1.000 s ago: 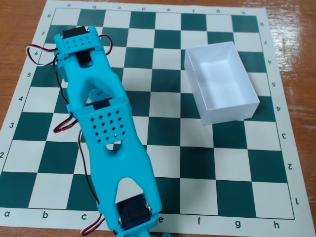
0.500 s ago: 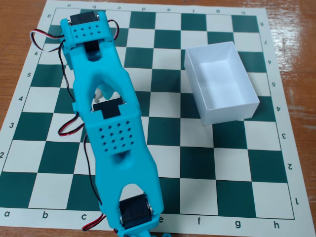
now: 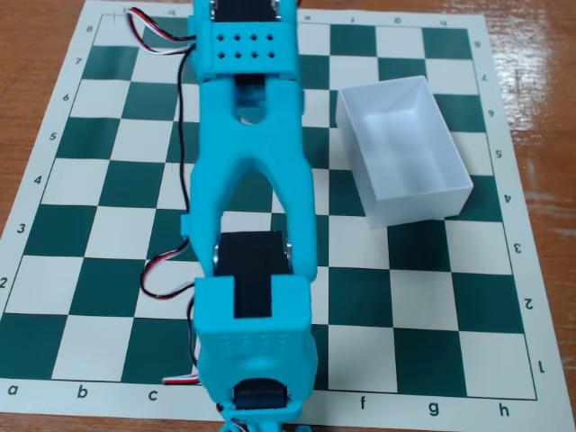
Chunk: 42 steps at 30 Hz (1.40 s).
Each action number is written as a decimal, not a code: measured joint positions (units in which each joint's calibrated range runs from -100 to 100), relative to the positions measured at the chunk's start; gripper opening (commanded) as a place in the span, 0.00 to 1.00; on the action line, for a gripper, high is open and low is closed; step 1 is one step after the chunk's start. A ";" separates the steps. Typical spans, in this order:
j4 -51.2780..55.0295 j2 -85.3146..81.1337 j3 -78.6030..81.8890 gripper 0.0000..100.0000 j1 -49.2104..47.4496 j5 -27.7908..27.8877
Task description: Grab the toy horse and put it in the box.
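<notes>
The white open-top box [image 3: 418, 205] stands on the right half of the chessboard, and nothing shows inside it. My turquoise arm [image 3: 252, 180] stretches from the near edge of the board to the far edge, with its wrist block [image 3: 247, 45] just left of the box's far corner. The gripper is hidden under the arm and cannot be seen. The toy horse is hidden too.
A green-and-white chessboard mat [image 3: 450, 297] covers a brown wooden table [image 3: 540, 54]. Red, white and black servo wires [image 3: 166, 270] loop out on the arm's left side.
The arm has swung to the right and reached further toward the board's far edge, so its wrist now sits close to the box. The box has not moved.
</notes>
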 measured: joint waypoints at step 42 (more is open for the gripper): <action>-69.96 13.53 29.10 0.23 18.52 26.39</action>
